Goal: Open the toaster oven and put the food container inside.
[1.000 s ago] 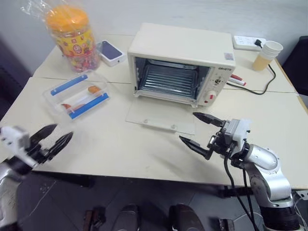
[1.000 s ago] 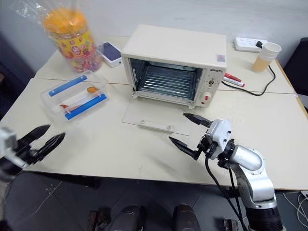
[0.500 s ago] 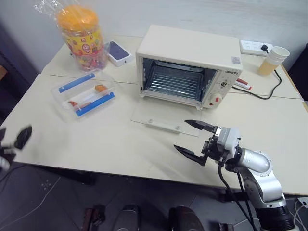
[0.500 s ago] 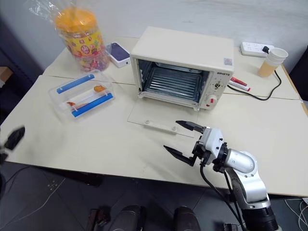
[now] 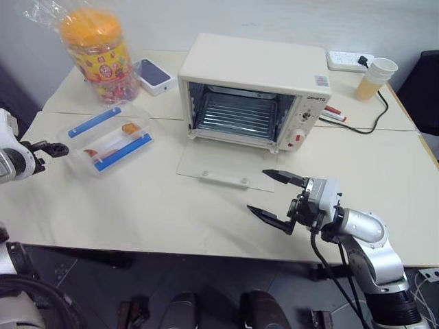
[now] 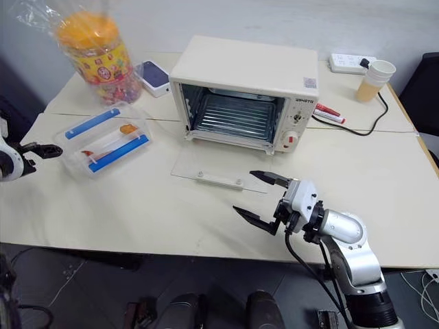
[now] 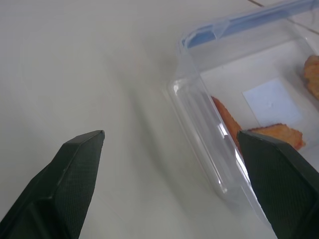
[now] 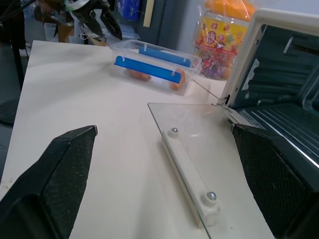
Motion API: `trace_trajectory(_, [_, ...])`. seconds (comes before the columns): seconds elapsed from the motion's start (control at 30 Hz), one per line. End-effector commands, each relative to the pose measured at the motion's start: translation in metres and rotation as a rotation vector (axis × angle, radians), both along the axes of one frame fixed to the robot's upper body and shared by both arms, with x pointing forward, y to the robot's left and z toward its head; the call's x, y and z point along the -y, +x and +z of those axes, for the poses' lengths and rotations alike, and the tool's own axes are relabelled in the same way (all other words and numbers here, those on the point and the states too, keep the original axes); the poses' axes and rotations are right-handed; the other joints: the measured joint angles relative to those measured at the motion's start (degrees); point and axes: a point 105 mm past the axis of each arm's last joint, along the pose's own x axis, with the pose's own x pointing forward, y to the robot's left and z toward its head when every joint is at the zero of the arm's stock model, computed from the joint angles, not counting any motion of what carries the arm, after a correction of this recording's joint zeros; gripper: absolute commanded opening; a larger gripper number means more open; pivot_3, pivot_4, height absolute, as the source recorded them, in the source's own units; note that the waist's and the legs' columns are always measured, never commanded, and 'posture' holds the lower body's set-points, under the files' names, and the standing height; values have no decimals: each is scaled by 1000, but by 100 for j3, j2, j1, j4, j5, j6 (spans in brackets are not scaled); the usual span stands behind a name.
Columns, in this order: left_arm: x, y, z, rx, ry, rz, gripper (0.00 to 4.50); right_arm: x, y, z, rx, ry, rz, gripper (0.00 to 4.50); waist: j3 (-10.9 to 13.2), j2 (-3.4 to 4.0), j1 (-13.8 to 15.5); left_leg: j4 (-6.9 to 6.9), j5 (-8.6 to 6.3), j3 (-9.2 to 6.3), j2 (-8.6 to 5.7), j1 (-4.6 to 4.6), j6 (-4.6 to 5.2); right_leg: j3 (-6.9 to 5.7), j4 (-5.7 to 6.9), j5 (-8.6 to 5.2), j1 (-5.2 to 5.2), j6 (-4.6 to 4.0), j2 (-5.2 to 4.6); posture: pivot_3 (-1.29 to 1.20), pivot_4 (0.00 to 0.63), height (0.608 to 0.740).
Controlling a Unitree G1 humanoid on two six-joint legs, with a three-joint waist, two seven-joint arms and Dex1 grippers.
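The oven (image 5: 254,92) stands toward the back of the bench (image 5: 164,205), its glass door (image 5: 223,168) dropped flat onto the top, rack bare; the container (image 5: 106,137) lies near the left edge, clips on, orange bits inside; the left hand (image 7: 169,164) hovers at the left edge just beside the container's end, fingers spread, holding nothing; the right hand (image 5: 276,195) waits near the front edge before the door, fingers wide, empty.
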Motion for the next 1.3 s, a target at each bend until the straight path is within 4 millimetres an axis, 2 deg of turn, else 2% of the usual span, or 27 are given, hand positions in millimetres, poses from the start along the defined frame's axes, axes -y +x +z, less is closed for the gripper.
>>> trace_trajectory(0.03, [3,12,5,16,-27,-13,4482,-2,-7,9,35,20,-2,4500,0,-1,6,1,0,0,-1,-2,0,0,2,0,-1,0,-1,0,150,740])
trace_trajectory(0.27, [15,31,5,26,-47,-42,4482,-3,-11,6,17,26,-16,4500,-1,-6,39,14,0,6,-1,-34,1,1,22,0,-41,0,-2,0,150,740])
trace_trajectory(0.4, [22,40,-3,-2,-31,-56,4482,-4,-12,5,9,30,-21,4500,0,-8,40,13,1,11,-1,-34,1,1,24,0,-45,0,-2,0,150,740])
trace_trajectory(0.5, [22,42,-7,-11,-15,-46,4048,-5,-12,6,8,32,-25,4500,0,-9,34,14,1,14,0,-34,1,2,28,0,-47,0,-3,0,150,740])
trace_trajectory(0.53, [23,43,-8,-12,-19,-48,3707,-5,-11,6,8,34,-28,4500,0,-10,29,14,1,14,0,-34,1,1,28,0,-48,0,-3,0,150,740])
trace_trajectory(0.97, [12,40,-6,3,-5,-11,830,0,-11,3,-1,31,-73,4500,0,-18,33,19,1,16,-3,-34,2,-14,53,0,-58,0,-14,0,150,740])
trace_trajectory(1.17, [6,40,2,51,0,-8,830,1,-10,2,-3,28,-80,4500,0,-19,6,20,1,17,-2,-34,2,-21,55,0,-59,0,-15,0,150,740])
trace_trajectory(1.3, [0,36,20,99,41,-52,830,2,-10,1,-6,25,-82,4500,1,-21,-13,20,1,17,-1,-34,1,-26,56,0,-60,0,-15,0,150,740])
